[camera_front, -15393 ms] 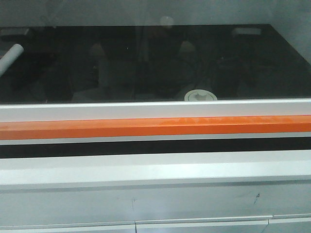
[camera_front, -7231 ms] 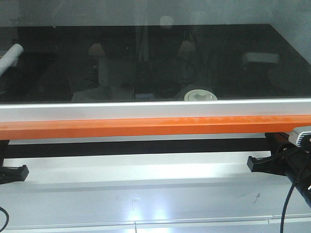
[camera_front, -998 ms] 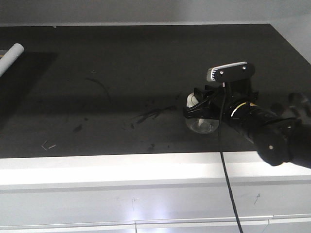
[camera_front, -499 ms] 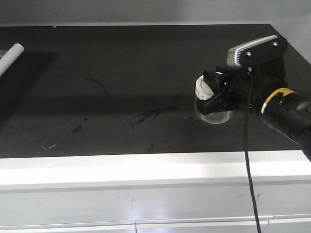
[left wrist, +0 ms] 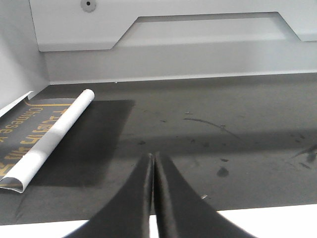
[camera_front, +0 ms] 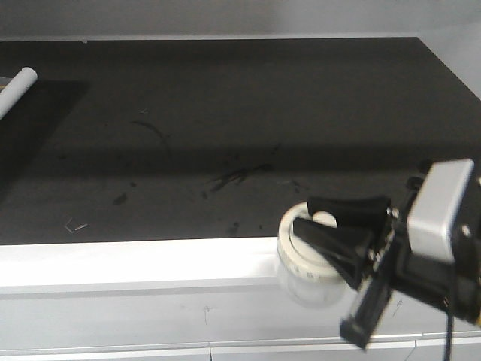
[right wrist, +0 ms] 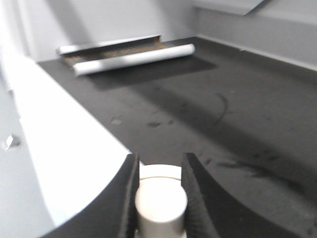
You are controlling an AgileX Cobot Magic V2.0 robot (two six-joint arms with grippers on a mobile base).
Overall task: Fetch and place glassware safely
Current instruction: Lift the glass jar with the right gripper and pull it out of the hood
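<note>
Benchtop (camera_front: 225,98) (scuffed black, white-walled) lies seemingly behind jar (camera_front: 304,262).

Jar (right wrist: 161,206) body cut off by bottom edge in right wrist view; right gripper (camera_front: 304,216) and jar blurred in front view

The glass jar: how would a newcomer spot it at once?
Find the black worktop and follow its white front ledge rightwards. There the right tool grips the glass jar by its knob; it alone has a round white lid.
</note>
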